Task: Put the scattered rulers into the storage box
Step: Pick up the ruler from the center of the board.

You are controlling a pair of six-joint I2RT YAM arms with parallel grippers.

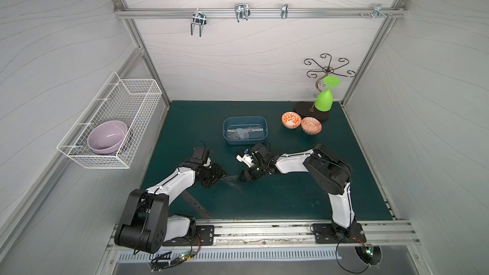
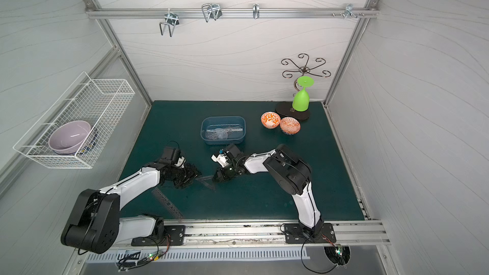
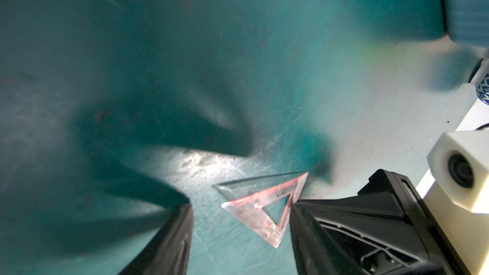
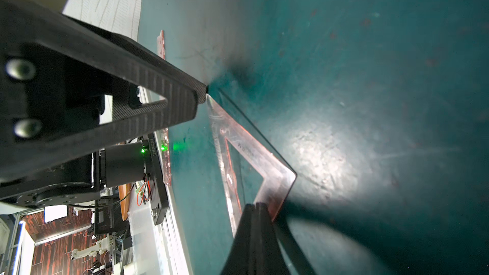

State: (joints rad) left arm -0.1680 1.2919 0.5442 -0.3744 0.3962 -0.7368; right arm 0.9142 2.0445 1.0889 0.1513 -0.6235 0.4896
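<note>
The stencil ruler, a dark strip with cut-out shapes, lies flat on the green table at the near edge. It sits beside the left arm and apart from both pincers.

Further in, at mid-table, the triangular set square lies between the two pincers, which point at each other. The right pincer is pressed together on one side of the set square, close to its square corner. The set square is tilted, with its far edge casting a shadow line on the table. Its sharp tip reaches the tip of one left finger; whether they touch cannot be told. In the left wrist view that finger stands well off to the side, so the left pincer is spread, and the set square lies in the gap in front of it, not clamped by it.

Beyond the right pincer stands the blue-grey storage box. It holds several rulers, among them a straight ruler and a bluish protractor.
</note>
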